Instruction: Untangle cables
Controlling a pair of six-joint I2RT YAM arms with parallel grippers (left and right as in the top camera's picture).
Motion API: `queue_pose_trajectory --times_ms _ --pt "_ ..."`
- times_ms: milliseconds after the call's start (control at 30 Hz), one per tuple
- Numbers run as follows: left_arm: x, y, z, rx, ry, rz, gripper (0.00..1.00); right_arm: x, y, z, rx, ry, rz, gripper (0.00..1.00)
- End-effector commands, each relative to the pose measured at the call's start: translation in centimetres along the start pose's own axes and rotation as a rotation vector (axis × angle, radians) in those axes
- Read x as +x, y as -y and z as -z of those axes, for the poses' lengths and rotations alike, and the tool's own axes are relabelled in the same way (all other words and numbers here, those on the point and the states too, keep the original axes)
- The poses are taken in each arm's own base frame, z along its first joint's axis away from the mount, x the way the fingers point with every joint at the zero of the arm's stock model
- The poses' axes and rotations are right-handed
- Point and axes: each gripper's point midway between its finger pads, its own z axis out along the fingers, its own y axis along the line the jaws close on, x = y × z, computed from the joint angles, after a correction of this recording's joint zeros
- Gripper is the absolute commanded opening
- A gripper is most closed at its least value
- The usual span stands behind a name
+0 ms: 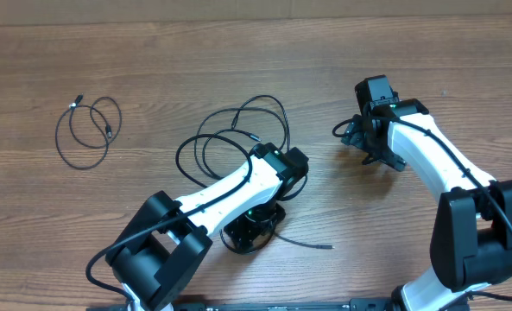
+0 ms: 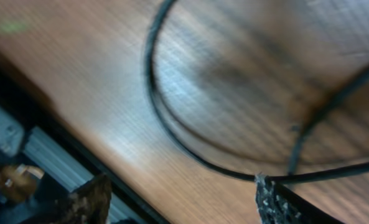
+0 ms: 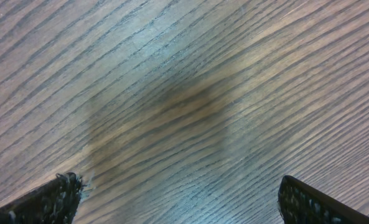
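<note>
Tabletop: brown wood-grain surface.
Left claw: released, fingers spread wide and aimed down at the wood, grasping nothing.
Tangled cable: thin black cord in loose overlapping loops at mid-tabletop, partly under the left arm. One strand curves ahead of the left claw and crosses at the tip of one finger.
Free end: trails just right of the left claw.
Small coiled cable: thin black cord, far left, well apart from both claws.
Right claw: released over bare wood, right of the loops.
</note>
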Motion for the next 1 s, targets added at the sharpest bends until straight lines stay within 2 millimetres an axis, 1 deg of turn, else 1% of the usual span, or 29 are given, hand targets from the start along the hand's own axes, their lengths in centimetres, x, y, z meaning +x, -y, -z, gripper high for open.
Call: queue_pose_trajectory --times_ms 0,33,67,100,167,200,233,267,300,333,367,400,467,500,567,667,767,833,867,900,967 --pt "-0.6 -0.8 0.9 -0.013 0.043 -0.014 0.59 -0.9 -0.1 0.8 -0.006 0.033 -0.004 1.00" --pt "-1.8 -1.0 1.0 -0.019 0.111 -0.043 0.47 -0.9 -0.1 0.8 -0.006 0.033 -0.004 1.00" --pt "-3.1 -0.9 1.2 -0.023 0.185 -0.079 0.31 -0.9 -0.1 0.8 -0.006 0.033 -0.004 1.00" --pt "-4.3 -0.8 1.4 -0.025 0.254 -0.112 0.37 -0.9 -0.1 0.8 -0.006 0.033 -0.004 1.00" --pt "-6.4 -0.8 2.1 -0.044 0.377 -0.178 0.40 -0.9 -0.1 0.8 -0.006 0.033 -0.004 1.00" --pt "-7.0 -0.9 2.3 -0.056 0.409 -0.209 0.66 -0.9 -0.1 0.8 -0.006 0.033 -0.004 1.00" --pt "-7.7 -0.9 2.6 -0.069 0.443 -0.250 0.83 -0.8 -0.1 0.8 -0.006 0.033 -0.004 1.00" --pt "-8.2 -0.8 2.8 -0.079 0.473 -0.287 0.87 -0.9 -0.1 0.8 -0.006 0.033 -0.004 1.00" --pt "-8.8 -0.7 3.1 -0.091 0.505 -0.328 0.70 -0.9 -0.1 0.8 -0.006 0.033 -0.004 1.00" --pt "-9.3 -0.6 3.4 -0.102 0.540 -0.364 0.51 -0.9 -0.1 0.8 -0.006 0.033 -0.004 1.00" --pt "-10.0 -0.4 3.8 -0.118 0.583 -0.407 0.37 -0.9 -0.1 0.8 -0.006 0.033 -0.004 1.00" --pt "-10.4 -0.3 4.1 -0.134 0.613 -0.447 0.31 -0.9 -0.1 0.8 -0.006 0.033 -0.004 1.00" --pt "-11.2 -0.3 4.7 -0.166 0.664 -0.507 0.34 -0.9 -0.1 0.8 -0.006 0.033 -0.004 1.00" --pt "-11.4 -0.2 4.9 -0.177 0.681 -0.525 0.34 -0.9 -0.1 0.8 -0.006 0.033 -0.004 1.00" --pt "-11.5 0.0 5.0 -0.179 0.689 -0.552 0.34 -0.9 -0.1 0.8 -0.006 0.033 -0.004 1.00" --pt "-11.1 1.8 4.8 -0.137 0.682 -0.666 0.35 -0.9 -0.1 0.8 -0.006 0.033 -0.004 1.00" --pt "-9.5 4.4 4.1 -0.056 0.622 -0.861 0.34 -0.9 -0.1 0.8 -0.006 0.033 -0.004 1.00" --pt "-8.4 5.6 3.7 -0.006 0.577 -0.965 0.34 -0.9 -0.1 0.8 -0.006 0.033 -0.004 1.00" --pt "-7.9 6.0 3.6 0.015 0.562 -0.991 0.34 -0.9 -0.1 0.8 -0.006 0.033 -0.004 1.00" --pt "-7.8 6.2 3.6 0.028 0.558 -0.988 0.39 -0.9 -0.1 0.8 -0.006 0.033 -0.004 1.00" --pt "-7.9 6.6 3.6 0.050 0.553 -0.979 0.40 -0.9 -0.1 0.8 -0.006 0.033 -0.004 1.00"
